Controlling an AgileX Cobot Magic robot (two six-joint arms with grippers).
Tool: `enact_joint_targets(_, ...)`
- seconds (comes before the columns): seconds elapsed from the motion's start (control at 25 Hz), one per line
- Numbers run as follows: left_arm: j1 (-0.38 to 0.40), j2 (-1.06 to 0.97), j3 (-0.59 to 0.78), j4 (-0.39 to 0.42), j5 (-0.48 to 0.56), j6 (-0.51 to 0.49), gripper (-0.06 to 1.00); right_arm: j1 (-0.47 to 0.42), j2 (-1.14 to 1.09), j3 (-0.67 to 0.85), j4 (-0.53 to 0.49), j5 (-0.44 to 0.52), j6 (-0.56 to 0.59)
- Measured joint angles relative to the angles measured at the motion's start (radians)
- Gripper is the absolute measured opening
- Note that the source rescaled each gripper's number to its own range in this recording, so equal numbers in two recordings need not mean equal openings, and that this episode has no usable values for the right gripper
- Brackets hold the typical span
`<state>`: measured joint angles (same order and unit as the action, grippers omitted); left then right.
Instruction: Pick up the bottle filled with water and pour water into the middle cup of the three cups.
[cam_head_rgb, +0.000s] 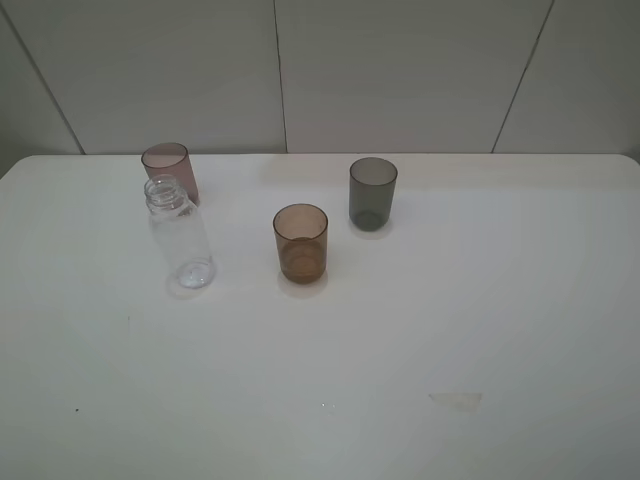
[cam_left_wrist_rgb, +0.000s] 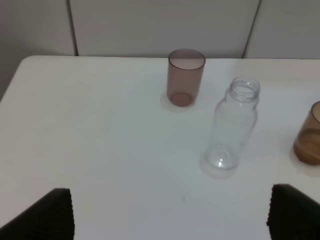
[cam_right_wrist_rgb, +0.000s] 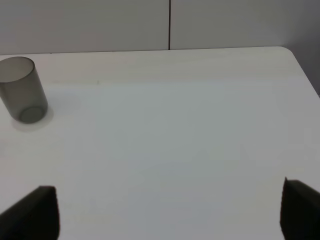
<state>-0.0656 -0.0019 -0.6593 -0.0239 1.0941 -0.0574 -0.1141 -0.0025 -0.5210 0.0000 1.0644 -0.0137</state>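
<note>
The clear bottle (cam_head_rgb: 180, 235) stands upright and uncapped on the white table (cam_head_rgb: 400, 350), left of centre; it also shows in the left wrist view (cam_left_wrist_rgb: 233, 127). The amber-brown middle cup (cam_head_rgb: 301, 243) stands right of it, with its edge in the left wrist view (cam_left_wrist_rgb: 309, 135). The pinkish-mauve cup (cam_head_rgb: 170, 170) stands just behind the bottle, and shows in the left wrist view (cam_left_wrist_rgb: 184, 83). The smoky grey cup (cam_head_rgb: 372, 193) stands back right, and shows in the right wrist view (cam_right_wrist_rgb: 22, 90). My left gripper (cam_left_wrist_rgb: 170, 212) is open and empty, well short of the bottle. My right gripper (cam_right_wrist_rgb: 170, 210) is open and empty. Neither gripper shows in the exterior view.
A grey panelled wall (cam_head_rgb: 320, 70) runs behind the table's far edge. A faint pale mark (cam_head_rgb: 456, 400) lies on the table at front right. The table's right corner (cam_right_wrist_rgb: 292, 55) shows in the right wrist view.
</note>
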Motion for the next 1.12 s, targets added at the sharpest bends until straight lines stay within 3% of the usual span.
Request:
enact_joint_targets(0.16,0.0,-0.005,0.076,-0.04,0.01,0.015,0.98,0.0,0.0,0.0,0.0,0.0,0.0)
enact_joint_targets(0.44,0.0,-0.005,0.147,-0.041,-0.012,0.057,0.98,0.0,0.0,0.0,0.0,0.0,0.0)
enact_joint_targets(1.12,0.0,-0.005,0.157,-0.041,-0.029,0.057,0.98,0.0,0.0,0.0,0.0,0.0,0.0)
